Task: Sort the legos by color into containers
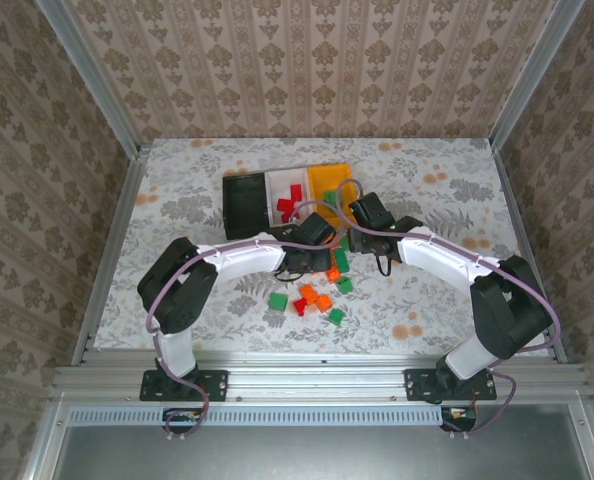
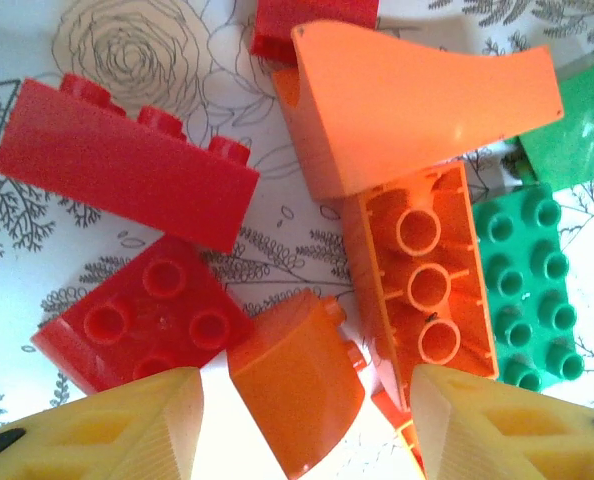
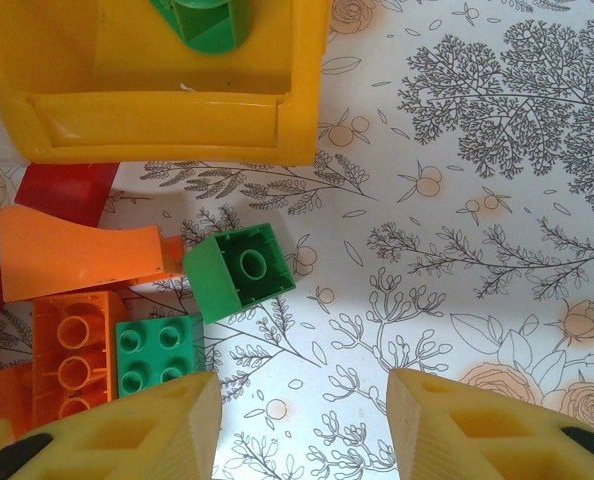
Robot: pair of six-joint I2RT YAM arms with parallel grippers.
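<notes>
While both jaws stand open | orange brick [image 2: 422,280] hollow-side up, lengthwise toward left jaws

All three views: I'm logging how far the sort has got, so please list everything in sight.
Black bin: one, black, left end of the row.
White bin: one, white, middle; holds several red bricks.
Yellow bin: one, orange-yellow, right end; holds a green brick.
Loose bricks: at least eight, green, orange, red, on the table before the bins.
Table: one, white floral, under everything.
Walls: three, beige patterned, around the table.
Left gripper: one, yellow fingers, open above the loose bricks.
Right gripper: one, yellow fingers, open above bare table by the yellow bin.
</notes>
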